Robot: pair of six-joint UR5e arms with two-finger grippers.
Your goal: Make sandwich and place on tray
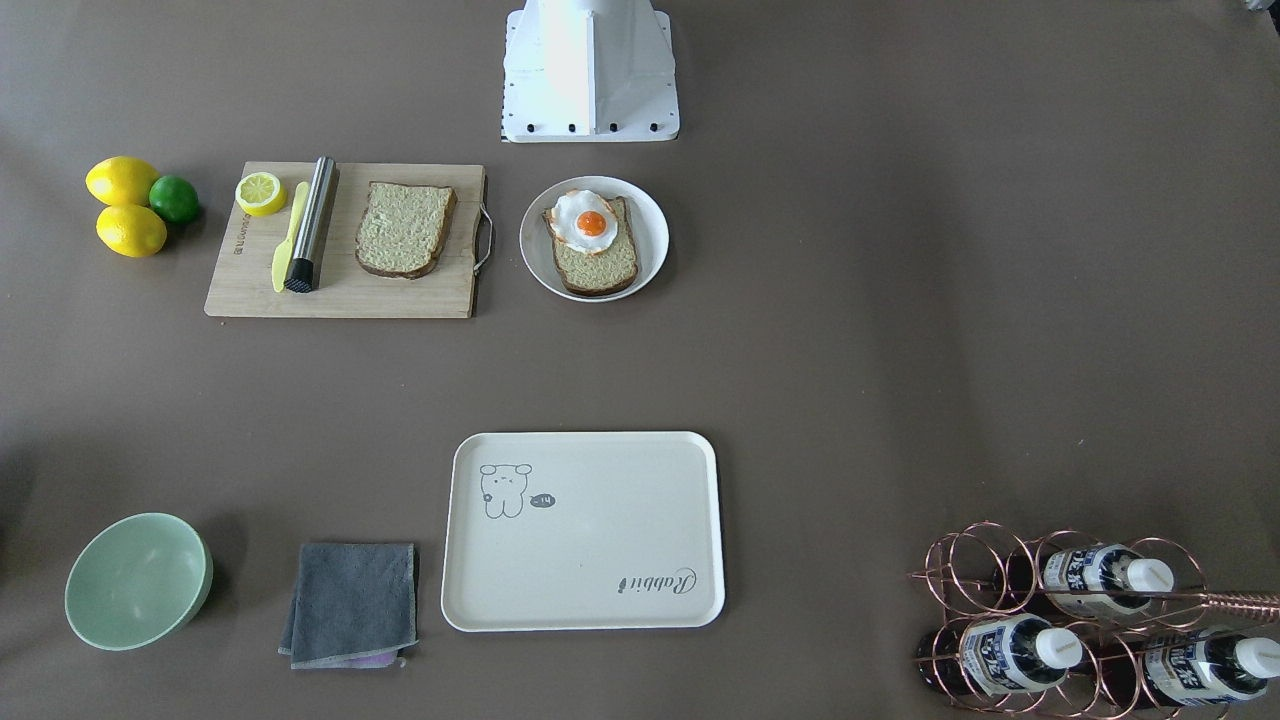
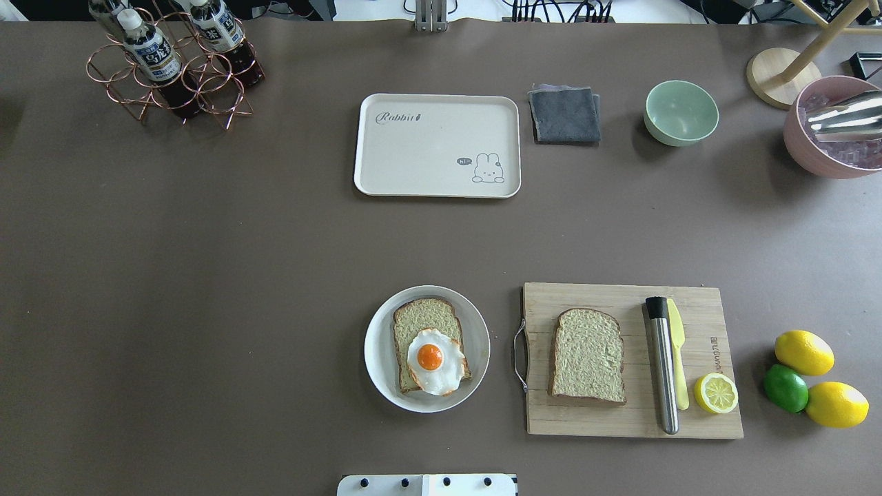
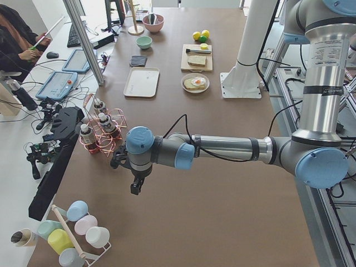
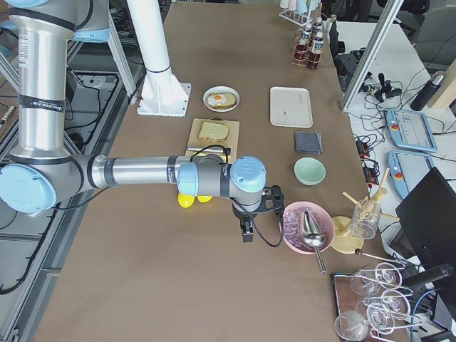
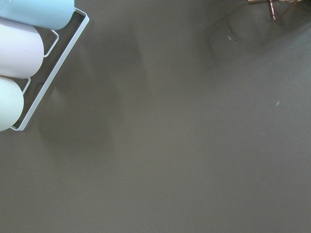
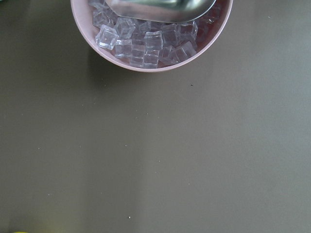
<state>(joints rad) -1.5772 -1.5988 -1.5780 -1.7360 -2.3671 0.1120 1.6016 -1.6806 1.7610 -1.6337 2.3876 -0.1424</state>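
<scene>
One bread slice (image 2: 422,319) lies on a round white plate (image 2: 377,344) with the fried egg (image 2: 434,361) on top of it. A second bread slice (image 2: 588,355) lies on the wooden cutting board (image 2: 620,420). The cream-white tray (image 2: 427,148) with the cartoon drawing lies empty across the table. My left gripper (image 3: 135,188) hangs over bare table far to my left, near the bottle rack. My right gripper (image 4: 247,234) hangs over bare table far to my right, next to the pink ice bowl. I cannot tell whether either is open or shut.
On the board lie a steel rod (image 2: 663,365), a yellow knife (image 2: 677,358) and a lemon half (image 2: 716,393). Lemons and a lime (image 2: 785,388) sit beside it. A grey cloth (image 2: 565,114), green bowl (image 2: 681,112), pink ice bowl (image 2: 806,155) and copper bottle rack (image 2: 172,76) stand along the far edge.
</scene>
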